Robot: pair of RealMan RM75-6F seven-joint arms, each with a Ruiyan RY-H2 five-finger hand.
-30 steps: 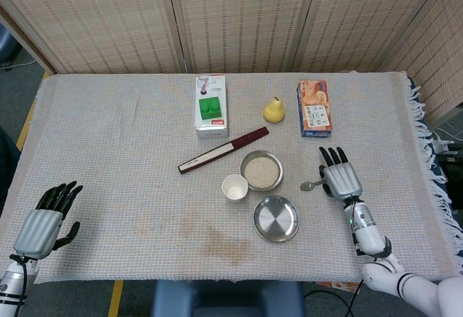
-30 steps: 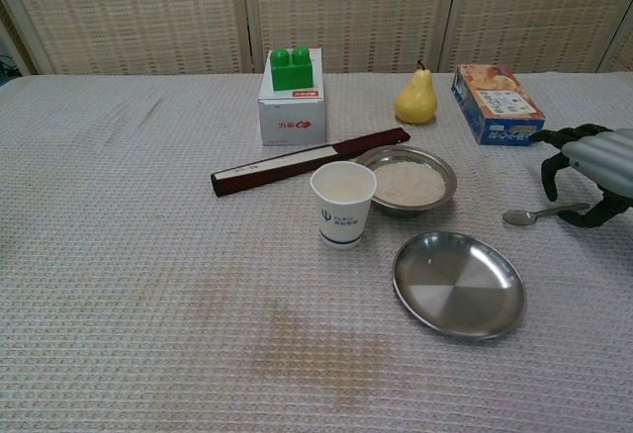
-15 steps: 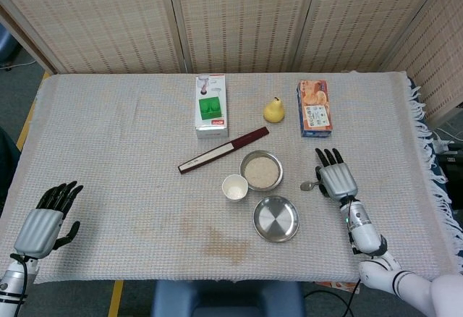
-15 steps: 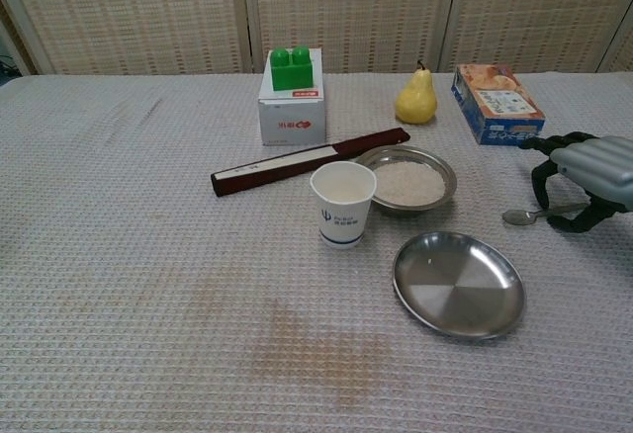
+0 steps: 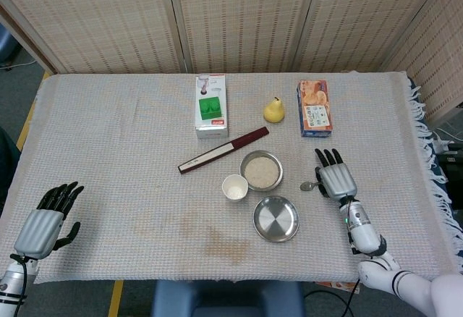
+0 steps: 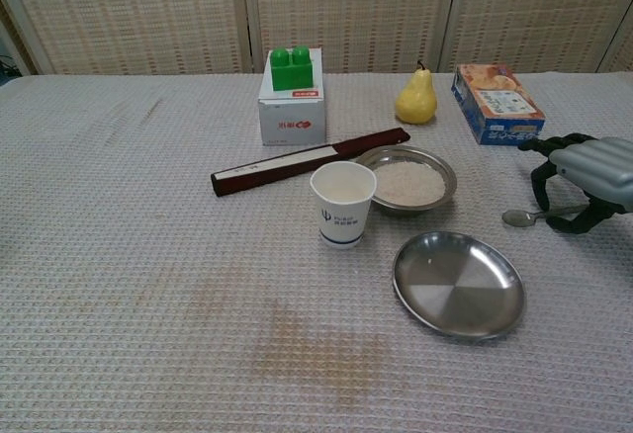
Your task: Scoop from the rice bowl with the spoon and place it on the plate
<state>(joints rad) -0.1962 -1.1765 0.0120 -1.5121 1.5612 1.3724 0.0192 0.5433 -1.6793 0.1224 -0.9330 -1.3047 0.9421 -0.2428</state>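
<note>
We see the right hand (image 6: 586,181) arched over the small metal spoon (image 6: 524,216) on the worktop; we cannot tell whether its fingers grip it. The left hand (image 5: 45,223) rests open and empty, well apart from the round steel rice bowl (image 6: 407,180).

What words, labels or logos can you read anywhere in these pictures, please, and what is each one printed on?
White paper cup: blue logo with a line of print beneath, too small to read.
White box with the green block: red mark and print on its front, blurred.
Orange and blue snack box: print too small to read.
Dark red flat stick case: print on its white strip, unreadable.
Nothing here reads clearly.
</note>
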